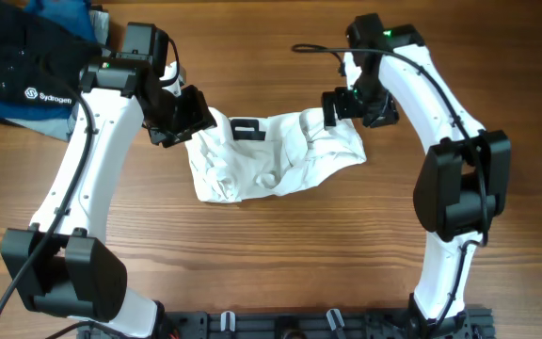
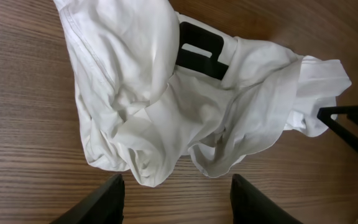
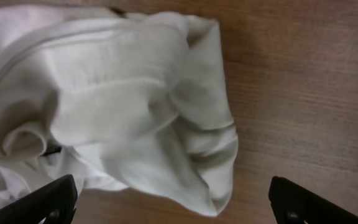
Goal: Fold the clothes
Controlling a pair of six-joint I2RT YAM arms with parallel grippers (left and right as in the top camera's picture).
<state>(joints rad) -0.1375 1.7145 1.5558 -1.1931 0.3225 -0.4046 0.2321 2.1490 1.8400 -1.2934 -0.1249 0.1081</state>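
The clothes, one crumpled white garment, lie bunched in the middle of the wooden table, with a small black-and-white part at the far edge. My left gripper hovers at the garment's left end. In the left wrist view the gripper stands open, bare wood between its fingers and the cloth just ahead. The black-and-white part shows there too. My right gripper is at the garment's right end. Seen from the right wrist, this gripper is wide open and grips nothing, a fold of the cloth hanging between its fingers.
A dark blue-black folded stack with a white logo lies at the back left corner, close behind the left arm. A black rail runs along the table's front edge. Bare wood surrounds the garment.
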